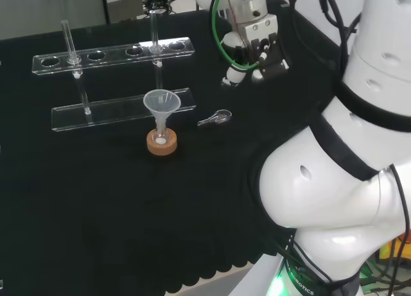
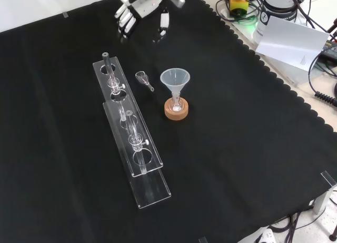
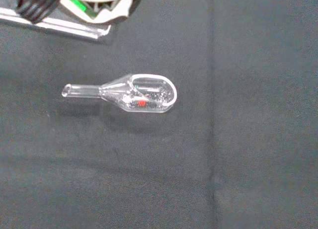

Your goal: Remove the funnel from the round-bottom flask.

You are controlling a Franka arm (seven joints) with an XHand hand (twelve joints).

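Nearest in the front view: clear acrylic test-tube rack (image 2: 138, 148), two glass tubes upright in it, running along the black cloth (image 2: 237, 164). Right of it and apart, the translucent plastic funnel (image 2: 175, 80) sits upright with its stem in the small round-bottom flask (image 2: 176, 107) on a cork ring stand (image 2: 176, 112); nothing touches it. Between rack and funnel, slightly farther, a small clear glass scoop (image 2: 143, 79) lies flat on the cloth. Farthest, at the top edge, the black and white hand (image 2: 138, 10) hangs above the cloth, fingers relaxed and apart, holding nothing, well clear of funnel.
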